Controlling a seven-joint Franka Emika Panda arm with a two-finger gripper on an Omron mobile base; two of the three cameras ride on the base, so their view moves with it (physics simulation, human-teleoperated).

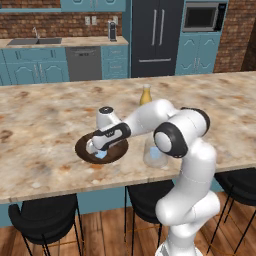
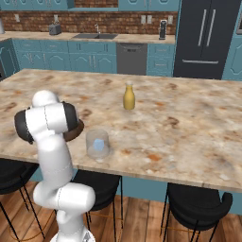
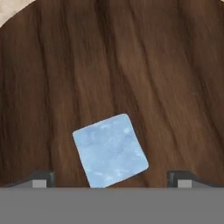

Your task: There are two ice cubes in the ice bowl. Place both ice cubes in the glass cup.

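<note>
While our two-finger gripper point(image 3: 111, 177) hangs released over the dark-brown wooden ice bowl point(image 3: 131, 65), we see the pale-blue translucent ice cube point(image 3: 109, 151) lying between its fingertips, slightly leftward, edges skewed to the jaws.

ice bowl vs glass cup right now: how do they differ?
The ice bowl is wide, shallow, dark-brown wood; the glass cup is a narrower, taller, clear tumbler. The bowl holds one ice cube lying on its floor; the cup already has one ice cube inside. The open gripper is down in the bowl, its jaws either side of that cube; the cup stands apart from it. Both sit upright near the counter's front edge.
</note>
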